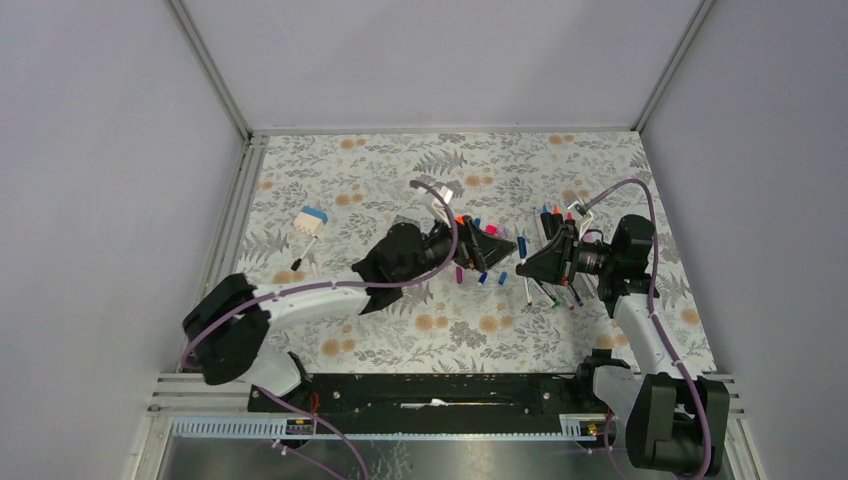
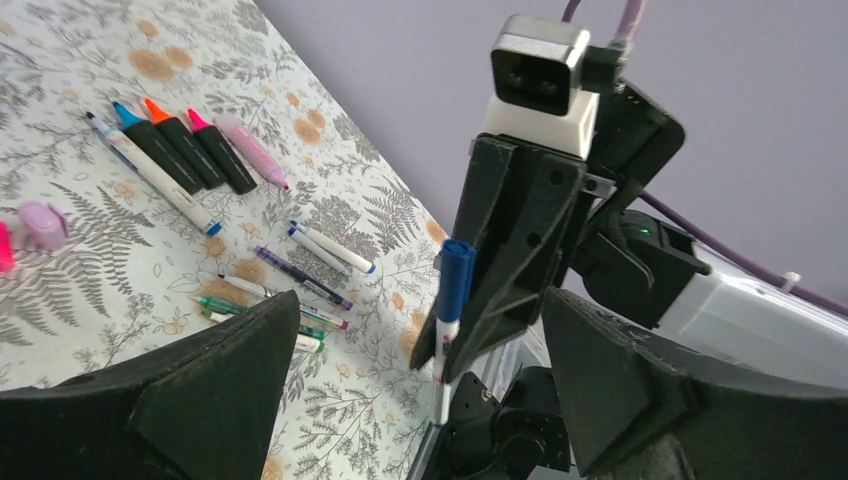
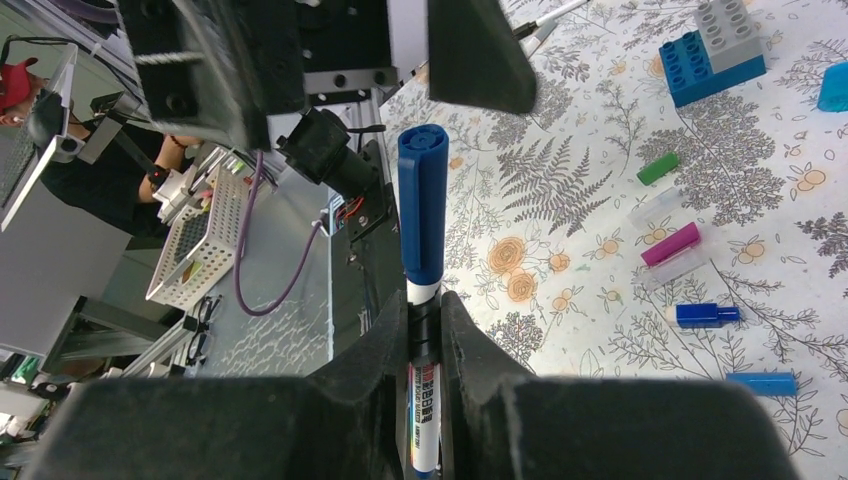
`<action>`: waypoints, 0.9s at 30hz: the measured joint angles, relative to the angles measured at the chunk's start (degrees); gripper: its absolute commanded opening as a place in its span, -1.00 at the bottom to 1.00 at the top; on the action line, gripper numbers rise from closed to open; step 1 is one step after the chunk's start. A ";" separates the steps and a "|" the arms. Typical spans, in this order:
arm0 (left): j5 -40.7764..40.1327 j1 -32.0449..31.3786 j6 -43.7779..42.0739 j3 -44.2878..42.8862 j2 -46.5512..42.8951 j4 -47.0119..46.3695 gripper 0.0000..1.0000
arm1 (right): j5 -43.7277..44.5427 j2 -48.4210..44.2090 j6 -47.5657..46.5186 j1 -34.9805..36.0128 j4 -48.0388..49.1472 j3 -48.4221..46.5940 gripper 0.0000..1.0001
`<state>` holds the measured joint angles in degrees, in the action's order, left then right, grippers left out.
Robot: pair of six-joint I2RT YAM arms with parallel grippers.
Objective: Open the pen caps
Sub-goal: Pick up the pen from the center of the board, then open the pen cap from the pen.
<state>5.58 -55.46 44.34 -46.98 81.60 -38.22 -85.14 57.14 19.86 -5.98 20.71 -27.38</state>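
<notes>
Blue cap (image 3: pixel 422 215): on the end of a white pen barrel (image 3: pixel 425 400), held in the air above the middle of the floral worktop (image 1: pixel 400 170), slightly toward its right edge.
Right gripper (image 3: pixel 425 305): fingers clamped on the barrel just below the cap, which points at the other arm.
Left gripper (image 1: pixel 508 246): jaws spread wide, facing the capped end and clear of it.
Loose caps: a green cap (image 3: pixel 657 168), a pink cap (image 3: pixel 670 244) and two blue ones lie on the worktop near its middle.
Markers (image 2: pixel 170 150): side by side toward the far edge, with bare blue, orange and pink tips.
Thin pens (image 2: pixel 300 270): scattered just beside the markers.
Block (image 1: pixel 313 220): blue and grey, left of the middle.
</notes>
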 measured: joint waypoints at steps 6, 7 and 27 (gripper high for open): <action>2.82 -0.17 2.60 -4.13 9.42 -4.15 0.41 | -0.09 0.13 -0.37 0.26 -0.79 0.04 -1.00; 3.26 -0.17 3.02 -4.48 10.36 -4.61 0.32 | -0.09 0.13 -0.39 0.31 -0.81 0.04 -1.00; 10.40 -0.48 6.01 -8.94 15.69 -8.79 -1.00 | -0.61 1.42 0.00 0.37 -1.75 0.02 -1.00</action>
<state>15.99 -55.94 50.35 -55.92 97.30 -47.00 -85.76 58.57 19.86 -5.61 18.96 -27.35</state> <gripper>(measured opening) 0.155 0.158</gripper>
